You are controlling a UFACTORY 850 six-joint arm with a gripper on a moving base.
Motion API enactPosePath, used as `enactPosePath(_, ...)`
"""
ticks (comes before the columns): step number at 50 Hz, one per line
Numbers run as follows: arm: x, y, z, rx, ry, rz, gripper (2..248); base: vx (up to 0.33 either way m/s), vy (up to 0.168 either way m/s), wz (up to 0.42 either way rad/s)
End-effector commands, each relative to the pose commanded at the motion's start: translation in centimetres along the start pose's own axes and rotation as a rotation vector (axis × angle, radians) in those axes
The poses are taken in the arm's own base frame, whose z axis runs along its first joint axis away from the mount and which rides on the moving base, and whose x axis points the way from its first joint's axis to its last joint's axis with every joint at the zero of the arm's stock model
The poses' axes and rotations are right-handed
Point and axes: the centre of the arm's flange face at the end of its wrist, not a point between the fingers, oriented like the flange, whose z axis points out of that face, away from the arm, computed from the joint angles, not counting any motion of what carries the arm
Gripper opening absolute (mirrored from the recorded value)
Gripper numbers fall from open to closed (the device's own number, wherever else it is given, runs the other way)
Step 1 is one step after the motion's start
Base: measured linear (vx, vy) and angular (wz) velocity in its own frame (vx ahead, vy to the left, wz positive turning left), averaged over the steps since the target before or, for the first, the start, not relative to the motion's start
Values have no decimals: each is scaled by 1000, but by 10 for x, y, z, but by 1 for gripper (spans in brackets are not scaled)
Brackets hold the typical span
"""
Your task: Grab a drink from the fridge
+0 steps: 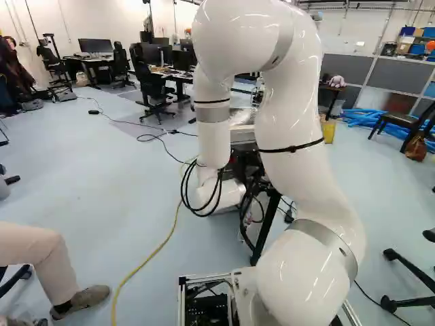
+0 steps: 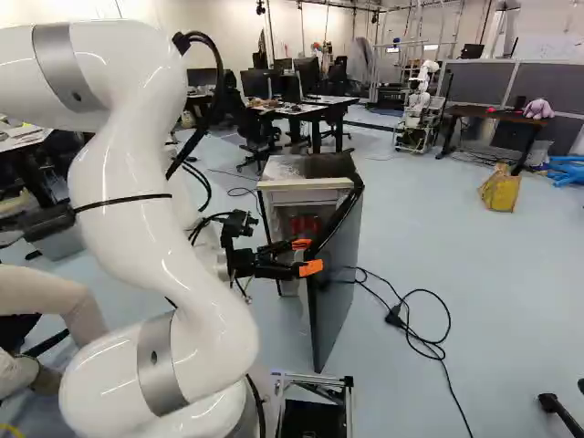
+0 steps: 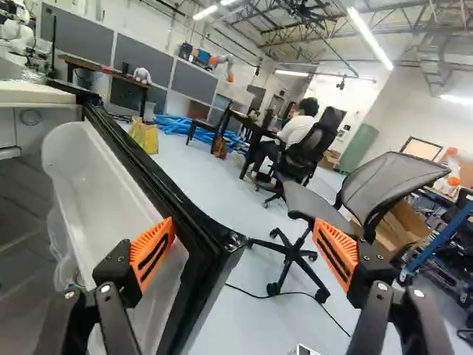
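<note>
One fridge [image 2: 310,196] ahead of your arm, door [image 2: 336,283] swung out, red items [image 2: 306,224] inside too small to identify. Your gripper [image 2: 307,256] is at the door's free edge, fingers spread wide, one orange pad [image 3: 152,253] on the shelf side, the other beyond the outer face. Farther out, you have a looped black cable [image 2: 424,341] and a yellow bag [image 2: 500,190] on the floor [image 2: 447,251].

- Robotics lab, evidently.
- Another robot [image 2: 420,102] near grey partitions [image 2: 479,82].
- Computer monitors [image 1: 95,45], office chairs [image 1: 155,85].
- Strip lights [image 3: 370,38] overhead.
- Yellow cable [image 1: 155,252] trailing across pale floor [image 1: 102,183].
</note>
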Motion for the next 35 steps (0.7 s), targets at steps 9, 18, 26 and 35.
enactPosePath(9, 2, -2, 12, -49, -20, 12, 247, 0, 0, 0)
enactPosePath(18, 4, -5, 25, -100, -41, 27, 247, 0, 0, 0)
enactPosePath(26, 7, -7, 37, -147, -60, 42, 247, 0, 0, 0)
enactPosePath(35, 10, -11, 52, -202, -82, 63, 247, 0, 0, 0)
